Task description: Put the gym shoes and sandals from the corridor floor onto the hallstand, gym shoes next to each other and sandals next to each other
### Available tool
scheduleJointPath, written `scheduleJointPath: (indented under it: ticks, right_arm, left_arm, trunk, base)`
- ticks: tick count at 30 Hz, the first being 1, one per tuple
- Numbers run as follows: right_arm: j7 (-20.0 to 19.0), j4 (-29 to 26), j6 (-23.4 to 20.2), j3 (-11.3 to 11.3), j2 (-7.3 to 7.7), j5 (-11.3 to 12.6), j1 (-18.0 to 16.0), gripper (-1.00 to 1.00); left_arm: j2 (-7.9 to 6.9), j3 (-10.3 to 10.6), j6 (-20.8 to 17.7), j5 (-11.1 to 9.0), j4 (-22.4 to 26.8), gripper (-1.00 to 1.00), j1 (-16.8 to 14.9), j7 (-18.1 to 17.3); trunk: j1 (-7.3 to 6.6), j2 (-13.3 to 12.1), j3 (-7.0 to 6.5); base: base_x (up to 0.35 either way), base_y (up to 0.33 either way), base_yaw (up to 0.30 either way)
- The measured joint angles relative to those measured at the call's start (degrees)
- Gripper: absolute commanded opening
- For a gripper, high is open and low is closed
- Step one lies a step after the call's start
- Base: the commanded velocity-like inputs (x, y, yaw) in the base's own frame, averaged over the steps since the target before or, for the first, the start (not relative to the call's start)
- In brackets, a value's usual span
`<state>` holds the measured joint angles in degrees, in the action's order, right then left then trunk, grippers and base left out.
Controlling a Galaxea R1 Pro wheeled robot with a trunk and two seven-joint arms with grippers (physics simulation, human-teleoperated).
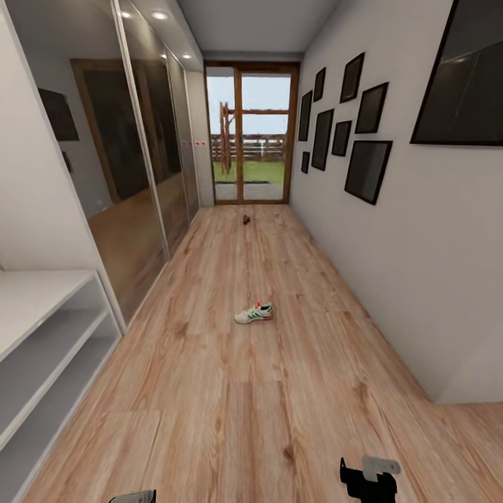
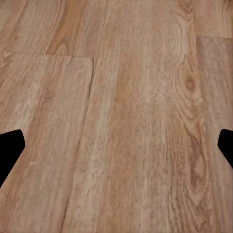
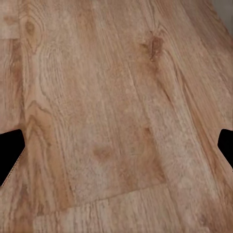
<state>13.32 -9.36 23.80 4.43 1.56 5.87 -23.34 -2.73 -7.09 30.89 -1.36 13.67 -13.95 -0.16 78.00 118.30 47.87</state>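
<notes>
Lying alone on the light brown wood-plank corridor floor (image 1: pixel 293 419), well ahead in the middle: one white lace-up gym shoe with green side stripes and a red-orange heel (image 1: pixel 253 313). Resting much farther off, near the glass door with wooden frame (image 1: pixel 251 133): a small dark brown thing (image 1: pixel 246 219), perhaps a sandal, too small for telling. Standing at the near left against the wall: a low pale bench with open shelves (image 1: pixel 42 349), seeming empty; not possible to tell if being the right rack. Hanging low at the bottom edge: the left gripper (image 2: pixel 116 150) and the right gripper (image 3: pixel 116 150), both with fingers spread wide over bare planks, holding nothing. Judging the step: approaching the first shoe, nothing placed yet. Needing next: driving forward until the sneaker is within reach, then lowering one open gripper over it
</notes>
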Motion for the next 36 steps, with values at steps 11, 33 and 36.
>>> scheduleJointPath:
  ticks: [11, 33, 36]
  right_arm:
    - [0.0, 0.0, 0.0, 0.0, 0.00, 0.0, 0.0, 1.00]
    - [0.0, 0.0, 0.0, 0.0, 0.00, 0.0, 0.0, 1.00]
    - [0.0, 0.0, 0.0, 0.0, 0.00, 0.0, 0.0, 1.00]
  left_arm:
    - [0.00, 0.0, 0.0, 0.0, 0.0, 1.00, 0.0, 0.0]
    - [0.00, 0.0, 0.0, 0.0, 0.0, 1.00, 0.0, 0.0]
    - [0.00, 0.0, 0.0, 0.0, 0.0, 1.00, 0.0, 0.0]
  trunk:
    - [0.00, 0.0, 0.00]
    - [0.00, 0.0, 0.00]
    - [0.00, 0.0, 0.00]
  base:
    - [0.332, -0.092, 0.000]
    - [0.307, -0.127, 0.000]
    - [0.298, -0.135, 0.000]
